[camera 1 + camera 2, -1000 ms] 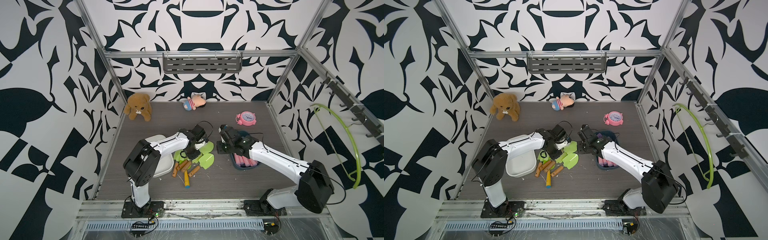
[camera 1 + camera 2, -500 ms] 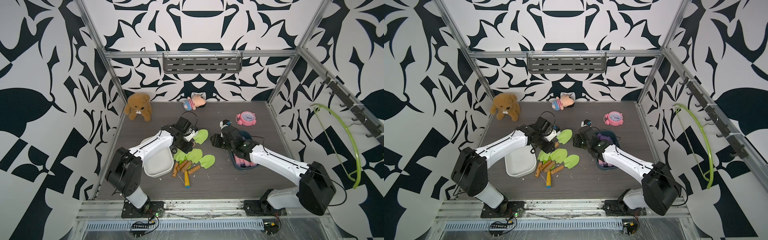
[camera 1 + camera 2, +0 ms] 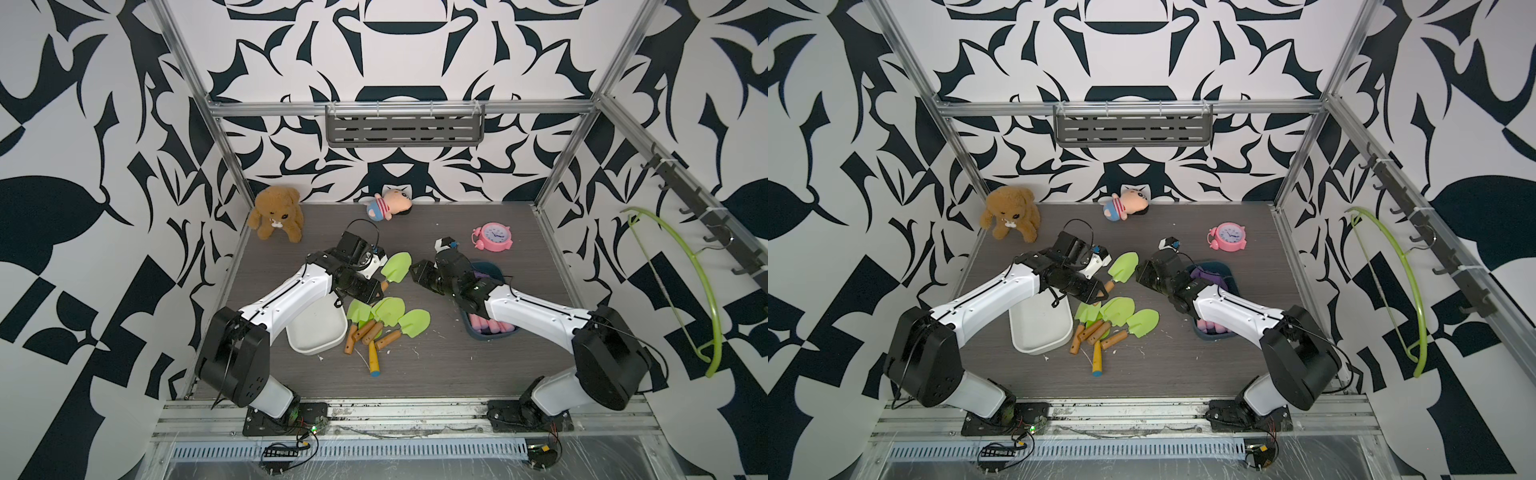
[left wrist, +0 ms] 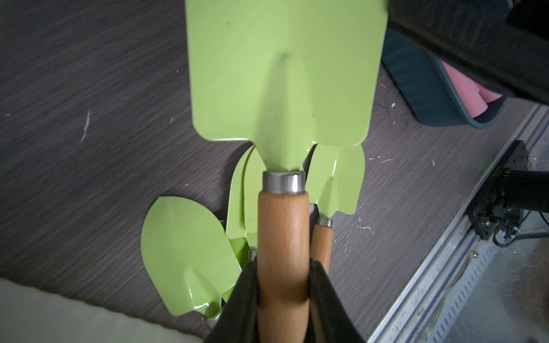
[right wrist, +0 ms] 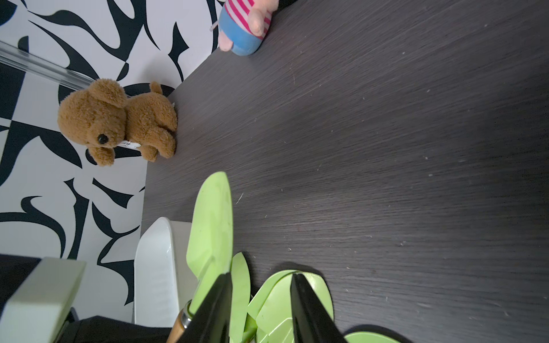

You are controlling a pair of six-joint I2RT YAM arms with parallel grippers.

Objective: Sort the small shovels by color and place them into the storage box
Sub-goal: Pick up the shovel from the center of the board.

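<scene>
The left tool [image 4: 282, 285] is clamped on the brown handle of 1 green shovel [image 4: 285, 74], gripping it near the butt end, with the blade carried clear above the pile [image 3: 388, 313] of other green shovels on the table [image 3: 436, 374]. The right tool [image 5: 260, 276] stands partly open with nothing between its jaws, just beside the blade tip in both top views.

The blue box [image 3: 490, 337] holds pink-handled shovels, so the green one most likely belongs in the white box [image 3: 318, 352], which lies under the left forearm and looks empty. To do this carry well:

- Hold the clamp firm. The grip sits far from the blade, so the heavy end may sag or twist in the jaws.
- Pull away from the right tool before turning, since the blade tip is close to it.
- Swing back over the white box and line the shovel up with the box's long side.
- Lower it inside the rim before opening the jaws, so it does not bounce out.

The shovel's long axis runs straight out from the left tool. The handle end is toward the pile, and the blade points to the back of the table and across toward the right arm. How steeply it tilts cannot be told.
</scene>
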